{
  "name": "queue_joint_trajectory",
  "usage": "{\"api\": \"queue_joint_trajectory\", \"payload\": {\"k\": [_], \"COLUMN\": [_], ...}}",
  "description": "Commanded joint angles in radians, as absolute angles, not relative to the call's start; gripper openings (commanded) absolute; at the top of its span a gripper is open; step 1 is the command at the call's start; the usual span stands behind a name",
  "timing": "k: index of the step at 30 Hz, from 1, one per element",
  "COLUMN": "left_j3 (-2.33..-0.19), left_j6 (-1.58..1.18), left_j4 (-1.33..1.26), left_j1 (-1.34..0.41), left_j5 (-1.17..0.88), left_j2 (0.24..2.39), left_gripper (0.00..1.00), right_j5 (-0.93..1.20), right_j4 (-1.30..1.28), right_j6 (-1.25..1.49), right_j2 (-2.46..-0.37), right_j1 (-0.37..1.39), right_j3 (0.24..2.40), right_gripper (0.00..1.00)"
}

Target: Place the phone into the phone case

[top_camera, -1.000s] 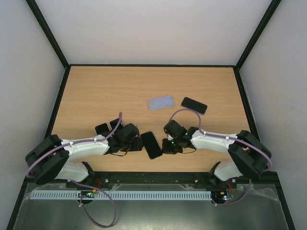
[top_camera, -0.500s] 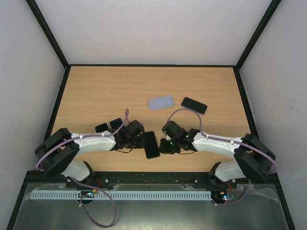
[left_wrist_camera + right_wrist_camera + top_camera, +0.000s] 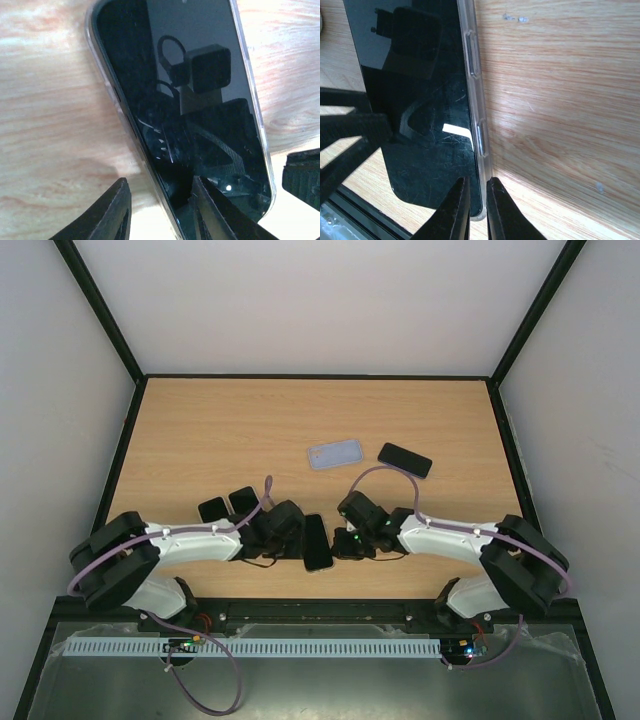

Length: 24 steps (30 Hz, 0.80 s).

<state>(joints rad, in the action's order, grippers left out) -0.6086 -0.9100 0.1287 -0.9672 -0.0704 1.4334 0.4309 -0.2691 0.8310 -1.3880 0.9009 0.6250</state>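
A black phone [image 3: 318, 540] lies screen-up near the table's front edge, between my two grippers. In the wrist views it sits inside a clear case [image 3: 472, 75], whose rim runs round the phone's screen [image 3: 200, 100]. My left gripper [image 3: 296, 540] is at the phone's left side. In the left wrist view its jaws [image 3: 160, 187] stand well apart, one finger over the table and one over the screen, astride the phone's edge. My right gripper [image 3: 338, 543] is at the phone's right side, and its jaws [image 3: 478, 182] are pinched on the case's side rim near the phone's corner.
A light blue phone case [image 3: 335, 453] lies at mid-table, with a second black phone [image 3: 405, 459] just to its right. Two small black objects [image 3: 228, 504] lie behind my left arm. The table's front edge is close in front of the grippers.
My left gripper has moved right, up to the phone's left edge. The phone has turned from tilted to nearly straight. My right gripper has stayed at the phone's right edge.
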Motion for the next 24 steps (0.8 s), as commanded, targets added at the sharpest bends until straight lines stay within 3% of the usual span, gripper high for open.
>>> {"api": "queue_joint_trajectory", "payload": {"k": [1, 13, 24], "left_j3": [-0.616, -0.655, -0.693], "left_j6": [-0.961, -1.05, -1.112], "left_j4": [0.229, 0.311, 0.343], "left_j1": [-1.006, -1.075, -1.12], "left_j5": [-0.083, -0.067, -0.078], "left_j2": [1.416, 1.429, 1.519], "left_gripper": [0.36, 0.17, 0.14], "right_j5": [0.458, 0.544, 0.593], "right_j4": [-0.209, -0.115, -0.054], "right_j6": [0.828, 0.809, 0.801], "right_j2": [-1.408, -1.415, -1.41], "right_j1": [0.899, 0.9, 0.913], "right_j3": [0.611, 0.564, 0.537], "right_gripper": [0.11, 0.11, 0.11]}}
